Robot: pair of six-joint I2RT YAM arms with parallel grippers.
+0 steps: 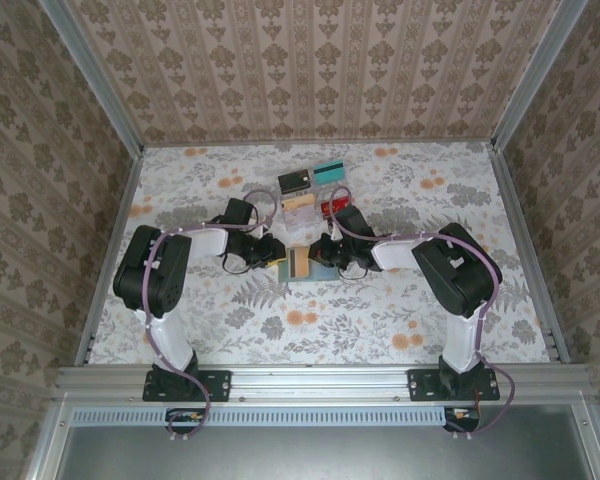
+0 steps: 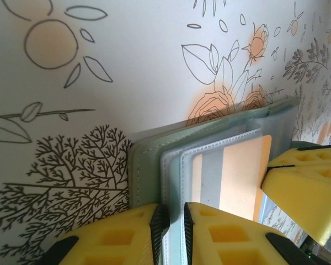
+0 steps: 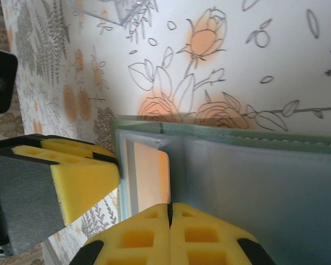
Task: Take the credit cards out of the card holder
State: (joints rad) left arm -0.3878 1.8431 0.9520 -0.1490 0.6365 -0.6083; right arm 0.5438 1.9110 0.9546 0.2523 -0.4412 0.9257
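The grey-green card holder [image 1: 298,264] lies open on the flowered table between both grippers. In the left wrist view its pale bluish pocket side [image 2: 174,165] runs between the pads of my left gripper [image 2: 172,214], which is partly open around that pocket panel. An orange-yellow credit card [image 2: 240,176] with a grey stripe sits in the pocket. In the right wrist view my right gripper [image 3: 170,210] is shut on the near edge of that card [image 3: 150,174], beside the wallet's empty panel [image 3: 265,182]. The left gripper's yellow finger [image 3: 71,174] presses the wallet's far edge.
Behind the wallet lie a dark card [image 1: 294,181], a teal card [image 1: 328,170], a pale yellow card [image 1: 298,201] and a red card [image 1: 330,207], apparently on small clear boxes. Patterned walls enclose the table on three sides.
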